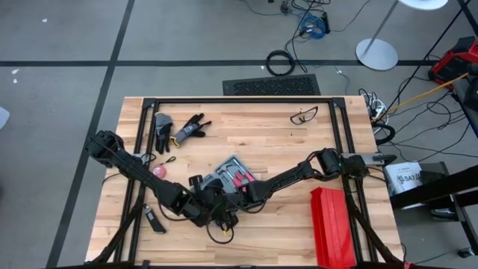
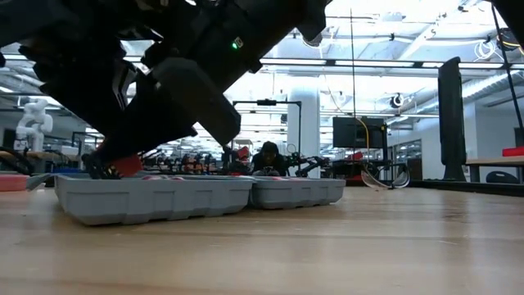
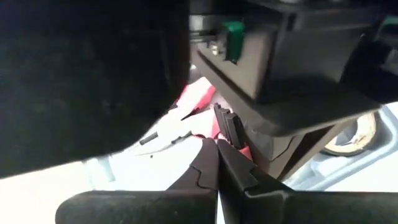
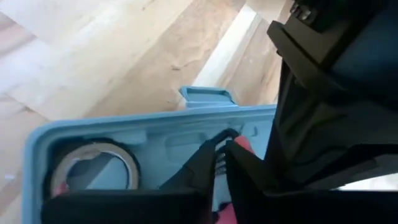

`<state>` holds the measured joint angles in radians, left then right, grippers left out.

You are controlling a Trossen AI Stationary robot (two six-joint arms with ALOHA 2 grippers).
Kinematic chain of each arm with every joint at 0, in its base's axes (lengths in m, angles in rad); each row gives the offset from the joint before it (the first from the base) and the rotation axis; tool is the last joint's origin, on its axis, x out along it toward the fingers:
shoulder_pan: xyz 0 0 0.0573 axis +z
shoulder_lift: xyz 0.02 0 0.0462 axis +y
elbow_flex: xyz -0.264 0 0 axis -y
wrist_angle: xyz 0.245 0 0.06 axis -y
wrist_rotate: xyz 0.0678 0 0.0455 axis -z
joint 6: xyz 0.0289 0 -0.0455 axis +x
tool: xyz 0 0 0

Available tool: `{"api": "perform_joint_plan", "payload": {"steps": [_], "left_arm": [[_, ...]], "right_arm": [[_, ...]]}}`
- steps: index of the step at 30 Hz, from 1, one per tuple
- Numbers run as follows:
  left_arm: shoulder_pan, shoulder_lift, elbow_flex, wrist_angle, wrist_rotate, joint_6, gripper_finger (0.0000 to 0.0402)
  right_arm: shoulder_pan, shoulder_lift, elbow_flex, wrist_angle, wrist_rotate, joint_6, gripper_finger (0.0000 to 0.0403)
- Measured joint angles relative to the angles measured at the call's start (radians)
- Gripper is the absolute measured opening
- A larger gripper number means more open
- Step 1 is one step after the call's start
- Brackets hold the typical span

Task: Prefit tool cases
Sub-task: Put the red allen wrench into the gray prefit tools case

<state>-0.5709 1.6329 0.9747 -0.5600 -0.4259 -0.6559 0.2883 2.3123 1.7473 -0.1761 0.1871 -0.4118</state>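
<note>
Obstruction is heavy: in the high view both dark arms meet over the flat blue-grey plastic tool case [image 1: 230,176], lying open just below centre of the frame, and we see only its upper part with red-handled tools [image 1: 241,178] in grey slots. The left gripper [image 3: 217,163] shows its fingers clenched together over the case, grasping nothing we can make out. The right gripper [image 4: 219,163] sits just above the case interior beside a roll of tape [image 4: 94,167]; its fingers stand nearly together, and we cannot tell whether they grip anything. Around the case lie black work gloves [image 1: 179,128] at upper left, clear safety glasses [image 1: 304,115] at upper right, and a long red ribbed box [image 1: 331,227] at lower right.
</note>
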Motion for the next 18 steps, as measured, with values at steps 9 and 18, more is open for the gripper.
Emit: {"api": "perform_joint_plan", "payload": {"steps": [9,18], "left_arm": [[0.013,0.000,-0.006,-0.005,-0.009,0.014,0.0000],[0.027,0.000,-0.042,-0.005,-0.050,0.036,0.0000]], "right_arm": [[-0.001,0.000,0.000,-0.023,-0.021,0.030,0.0107],[-0.026,0.000,-0.001,-0.042,-0.185,0.059,0.0119]]}}
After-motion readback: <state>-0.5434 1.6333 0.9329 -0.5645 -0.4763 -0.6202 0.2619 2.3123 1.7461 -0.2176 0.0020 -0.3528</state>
